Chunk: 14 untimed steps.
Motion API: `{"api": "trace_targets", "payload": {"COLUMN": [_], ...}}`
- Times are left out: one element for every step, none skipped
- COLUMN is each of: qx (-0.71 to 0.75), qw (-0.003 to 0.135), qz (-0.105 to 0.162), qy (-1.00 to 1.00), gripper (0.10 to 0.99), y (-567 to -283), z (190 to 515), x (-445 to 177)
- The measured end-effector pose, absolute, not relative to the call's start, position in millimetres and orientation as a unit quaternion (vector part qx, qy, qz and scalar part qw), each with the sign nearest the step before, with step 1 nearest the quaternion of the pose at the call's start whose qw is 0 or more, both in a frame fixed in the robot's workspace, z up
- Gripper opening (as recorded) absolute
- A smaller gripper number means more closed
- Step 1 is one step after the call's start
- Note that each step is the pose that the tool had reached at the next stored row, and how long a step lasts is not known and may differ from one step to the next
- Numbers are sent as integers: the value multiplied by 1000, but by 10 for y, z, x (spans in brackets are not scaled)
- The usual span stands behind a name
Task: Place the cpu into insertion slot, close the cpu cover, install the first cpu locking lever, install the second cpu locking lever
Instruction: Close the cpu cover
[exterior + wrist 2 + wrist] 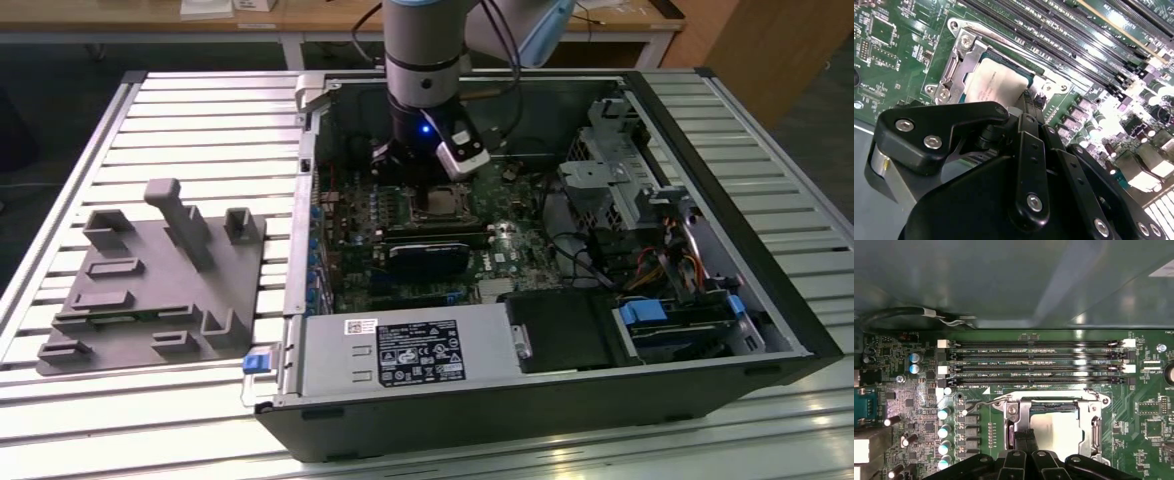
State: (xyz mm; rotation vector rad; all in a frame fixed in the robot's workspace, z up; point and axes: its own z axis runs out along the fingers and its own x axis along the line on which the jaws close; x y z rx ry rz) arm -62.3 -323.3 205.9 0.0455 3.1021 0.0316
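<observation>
Your gripper [1024,436] has its fingers pressed together at the edge of the cpu cover [1021,415], which appears to lie down over the cpu [1059,427] seated in the insertion slot [1104,401]. Judge the cpu light, stiff and fragile, best held by its edges. The first wrist view gives you a locking lever [979,405] beside the slot; the exterior view, farther off, the open case [747,330] on the bench [174,120].

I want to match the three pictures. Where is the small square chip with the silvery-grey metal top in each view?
Exterior view: the small square silvery-grey cpu lies on the green circuit board, close by the grey robot arm.
First wrist view: the cpu lies beside the black end effector.
Second wrist view: the cpu lies just beyond the end effector.
Shared landmark: the thin silver metal frame around it.
</observation>
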Motion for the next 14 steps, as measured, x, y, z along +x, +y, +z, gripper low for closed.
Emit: {"api": "trace_targets", "payload": {"qx": [15, 15, 15, 15, 15, 15, 15, 15, 15, 15, 15, 15, 15, 15], "qw": [19, 20, 20, 19, 20, 20, 20, 20, 20, 19, 19, 19, 19, 19], "qz": [10, 10, 10, 10, 10, 10, 10, 10, 10, 10, 10, 10, 10, 10], "qy": [1000, 1000, 1000, 1000, 1000, 1000, 1000, 1000, 1000, 1000, 1000, 1000, 1000, 1000], "gripper": [106, 106, 106, 106, 106, 106, 106, 106, 106, 106, 106, 106, 106, 106], "y": [-3232, -3232, -3232, -3233, -3232, -3232, -3232, -3232, -3232, -3233, -3232, -3232, -3232, -3232], "z": [2077, 2095, 2108, 2118, 2123, 2122, 2122, 2123, 2124, 2125, 2125, 2125, 2125, 2125], "x": [-623, -623, -623, -623, -623, -623, -622, -623, -623, -618, -605, -586, -560, -534]}}
